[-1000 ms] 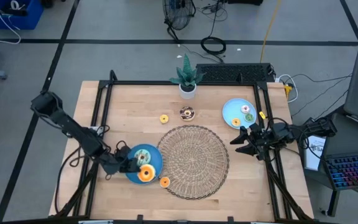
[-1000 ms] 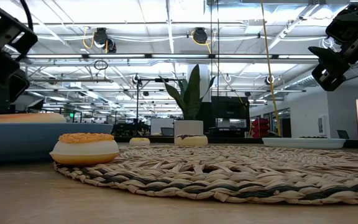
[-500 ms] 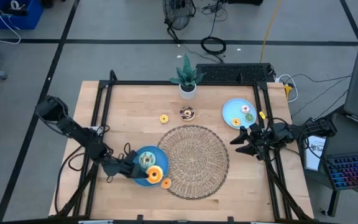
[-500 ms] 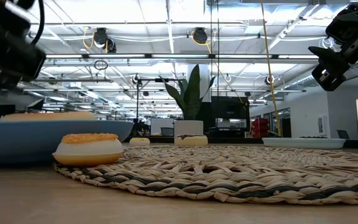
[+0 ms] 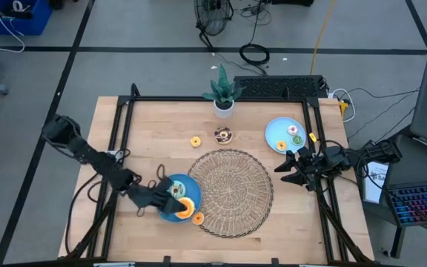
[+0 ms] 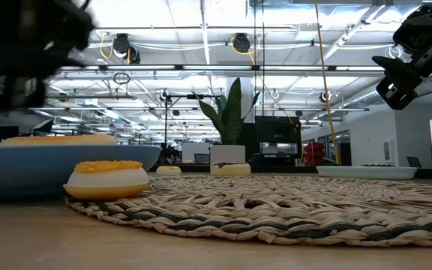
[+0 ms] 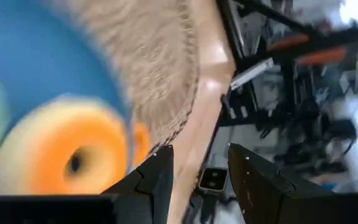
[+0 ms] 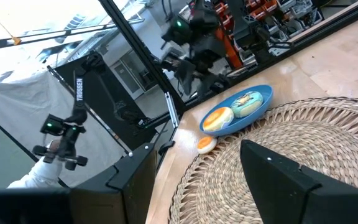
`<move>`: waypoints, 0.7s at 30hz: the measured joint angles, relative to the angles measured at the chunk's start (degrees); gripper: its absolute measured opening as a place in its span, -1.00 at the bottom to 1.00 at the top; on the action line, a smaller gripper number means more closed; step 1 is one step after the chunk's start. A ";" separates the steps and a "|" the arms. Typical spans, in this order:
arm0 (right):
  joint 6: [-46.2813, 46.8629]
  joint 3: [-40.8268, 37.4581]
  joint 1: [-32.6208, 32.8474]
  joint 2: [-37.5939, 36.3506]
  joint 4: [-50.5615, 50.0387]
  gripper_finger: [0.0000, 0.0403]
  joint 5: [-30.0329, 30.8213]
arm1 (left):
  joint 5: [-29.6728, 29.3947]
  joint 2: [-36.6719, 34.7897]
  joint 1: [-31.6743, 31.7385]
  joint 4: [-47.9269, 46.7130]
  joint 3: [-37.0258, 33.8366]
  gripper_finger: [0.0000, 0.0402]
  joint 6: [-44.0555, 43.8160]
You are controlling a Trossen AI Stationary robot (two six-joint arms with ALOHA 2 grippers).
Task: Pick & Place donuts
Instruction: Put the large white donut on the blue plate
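My left gripper point(image 5: 162, 197) is open and hovers over the left part of the near blue plate point(image 5: 167, 213), its view blurred. An orange donut point(image 7: 61, 165) and a mint donut point(image 5: 175, 190) lie on that plate. A small orange donut point(image 6: 103, 178) rests at the wicker mat's edge. A yellow donut point(image 5: 196, 141) and a brown donut point(image 5: 223, 135) lie on the table beyond the mat. My right gripper point(image 5: 290, 167) waits open above the table's right side, near the far blue plate point(image 5: 274, 127), which carries three small donuts.
The large round wicker mat point(image 5: 232, 191) fills the table's middle. A potted plant point(image 5: 223, 95) stands at the far edge. Black frame rails point(image 5: 117, 141) run along the table's left and right sides. Bare wood lies near the front edge. A person's sleeve point(image 8: 33, 177) shows in the room beyond.
My left gripper has moved toward the table's right, over the near blue plate, and has risen. The plate, with its orange and mint donuts, slid a little to the right toward the mat in the first half second, then stayed put.
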 joint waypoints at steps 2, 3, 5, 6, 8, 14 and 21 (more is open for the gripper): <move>0.00 0.00 0.01 0.00 0.00 0.09 0.00 | 0.75 0.00 2.63 -4.66 4.77 -0.23 8.95; 0.00 0.00 0.00 -0.01 0.00 0.09 0.00 | 0.55 0.00 3.80 -7.48 7.38 -0.23 13.42; 0.00 0.00 0.02 0.00 0.00 0.09 0.00 | -1.22 0.70 6.17 -13.16 12.98 -0.23 19.89; 0.00 0.00 0.01 0.00 0.00 0.09 0.00 | -2.49 1.56 7.30 -15.22 15.70 -0.23 21.53; 0.00 0.00 0.01 0.00 0.00 0.09 0.00 | -5.11 3.38 8.97 -18.77 19.80 -0.23 23.30; 0.00 0.00 0.00 0.00 0.00 0.09 0.00 | 2.24 11.02 13.85 -30.96 26.72 -0.23 23.97; 0.00 0.00 0.02 0.02 0.31 0.09 -0.07 | 5.52 18.12 14.48 -41.29 29.31 -0.23 21.78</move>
